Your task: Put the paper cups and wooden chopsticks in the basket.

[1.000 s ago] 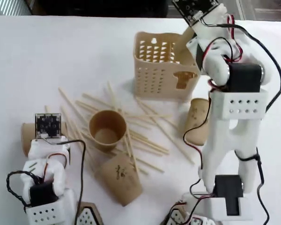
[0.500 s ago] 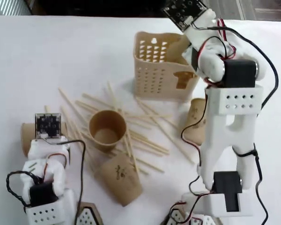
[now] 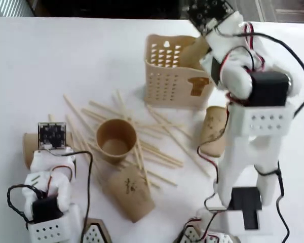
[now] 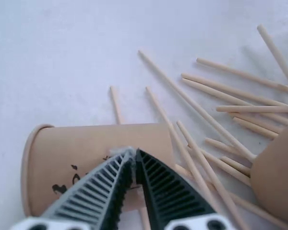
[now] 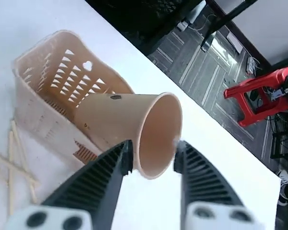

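Paper cup (image 5: 110, 120) is what I have let go of in the basket with the right gripper (image 5: 153, 152), its jaws open near the cup's mouth end. The cup's long axis is running away from the gripper, tilted, with the base pointing toward the basket (image 5: 43, 81). In the high view the base end is inside the basket's opening on the side nearest this arm. I cannot tell whether the cup is touching the basket wall. My left gripper (image 4: 134, 155), jaws together, is hovering over a second paper cup (image 4: 81, 143) lying sideways on the surface (image 4: 62, 48) among wooden chopsticks (image 4: 197, 110), well apart from the basket.
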### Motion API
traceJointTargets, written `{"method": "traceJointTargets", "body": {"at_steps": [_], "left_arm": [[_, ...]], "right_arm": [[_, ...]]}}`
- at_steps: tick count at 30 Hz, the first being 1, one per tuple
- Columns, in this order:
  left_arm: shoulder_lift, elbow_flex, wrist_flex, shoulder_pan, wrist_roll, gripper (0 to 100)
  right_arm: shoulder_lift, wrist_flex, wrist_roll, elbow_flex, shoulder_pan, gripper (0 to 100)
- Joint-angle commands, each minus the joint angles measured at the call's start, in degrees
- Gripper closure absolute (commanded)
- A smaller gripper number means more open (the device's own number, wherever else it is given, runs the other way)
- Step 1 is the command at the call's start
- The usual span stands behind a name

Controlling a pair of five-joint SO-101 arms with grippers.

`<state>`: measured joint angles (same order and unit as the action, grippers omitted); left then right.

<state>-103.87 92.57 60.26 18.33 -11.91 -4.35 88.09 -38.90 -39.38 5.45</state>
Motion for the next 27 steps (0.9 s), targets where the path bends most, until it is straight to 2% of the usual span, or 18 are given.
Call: {"method": "traceJointTargets", "body": {"at_steps": [1,3,5,10,22,27], "left_arm": [[-0.3,-0.4,-1.4,0.4,-0.4,96],[-0.3,-0.4,-1.4,0.4,-0.4,96],[-0.3,-0.4,-1.4,0.4,-0.4,96],[-0.3,-0.4,-1.4,0.4,-0.4,96],[-0.3,-0.4,-1.4,0.4,-0.4,96],[-0.3,-0.4,-1.3,0.4,-0.4,96]], "right_arm": [[1.8,-7.5,7.4,-1.5,-2.9,94.9],[1.8,-10.8,11.8,-1.5,-4.5,98.3],[1.8,-12.4,14.2,-1.5,-6.0,97.4],[2.9,-12.4,14.9,0.5,-6.2,97.8],[5.2,-8.6,14.5,2.2,8.8,97.8],[4.8,-8.7,14.5,0.6,7.1,97.8]]}}
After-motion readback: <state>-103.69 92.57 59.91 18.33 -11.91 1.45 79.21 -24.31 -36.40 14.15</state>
